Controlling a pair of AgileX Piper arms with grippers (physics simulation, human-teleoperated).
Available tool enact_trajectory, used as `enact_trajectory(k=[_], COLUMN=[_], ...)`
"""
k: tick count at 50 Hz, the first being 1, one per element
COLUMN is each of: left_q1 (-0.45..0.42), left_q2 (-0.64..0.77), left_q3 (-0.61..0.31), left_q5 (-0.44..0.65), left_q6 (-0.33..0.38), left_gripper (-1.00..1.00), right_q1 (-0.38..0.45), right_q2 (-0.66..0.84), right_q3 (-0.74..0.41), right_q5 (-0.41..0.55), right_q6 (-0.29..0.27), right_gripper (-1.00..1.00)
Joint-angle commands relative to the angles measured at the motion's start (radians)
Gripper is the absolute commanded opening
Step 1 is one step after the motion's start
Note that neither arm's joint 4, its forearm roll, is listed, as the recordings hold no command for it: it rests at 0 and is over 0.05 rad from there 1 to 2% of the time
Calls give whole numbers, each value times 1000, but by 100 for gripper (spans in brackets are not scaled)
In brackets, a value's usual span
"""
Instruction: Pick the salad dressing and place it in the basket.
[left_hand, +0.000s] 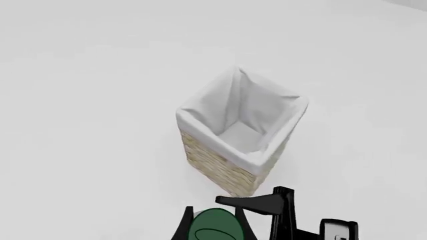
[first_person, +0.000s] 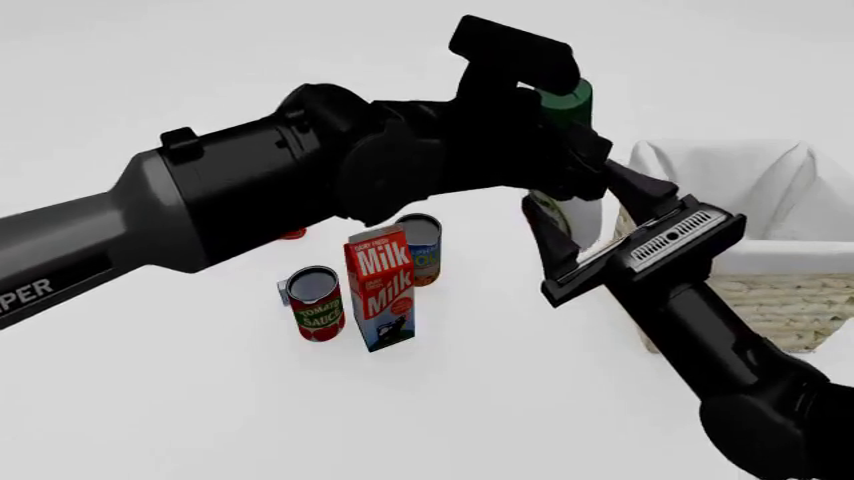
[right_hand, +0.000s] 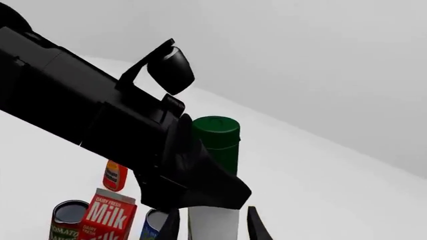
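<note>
Here your left gripper (first_person: 567, 150) is clenched on the salad dressing (right_hand: 215, 150), held aloft just short of the basket (first_person: 787, 290). Your right gripper (right_hand: 212, 225) brackets the bottle's pale body; whether it grips, I cannot tell. Beyond stand a milk carton (first_person: 382, 288) and a tomato sauce can (first_person: 316, 303).

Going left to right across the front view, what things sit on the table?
Tomato sauce can → milk carton → blue-labelled can just behind it → basket at the far right.
</note>
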Motion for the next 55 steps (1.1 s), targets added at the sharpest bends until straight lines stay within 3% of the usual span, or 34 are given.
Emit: enact_trajectory(k=[1, 11, 12, 36, 37, 55], left_q1=[-16, -29, -29, -46, -64, -71], left_q2=[-18, -30, -31, -40, -33, -51], left_q3=[14, 24, 24, 33, 28, 14], left_q5=[-10, -12, -12, -12, 0, 25], left_q6=[17, 19, 18, 25, 16, 42], left_gripper=[-100, -100, -100, -100, 100, 100], right_q1=[2, 2, 2, 27, 27, 31], right_q2=[25, 34, 31, 32, 32, 38], right_q3=[-25, -40, -40, -32, -32, -34], right_q5=[-1, 8, 8, 1, 1, 1], right_q6=[-5, 0, 1, -9, -8, -13], right_gripper=[100, 100, -100, -100, -100, -100])
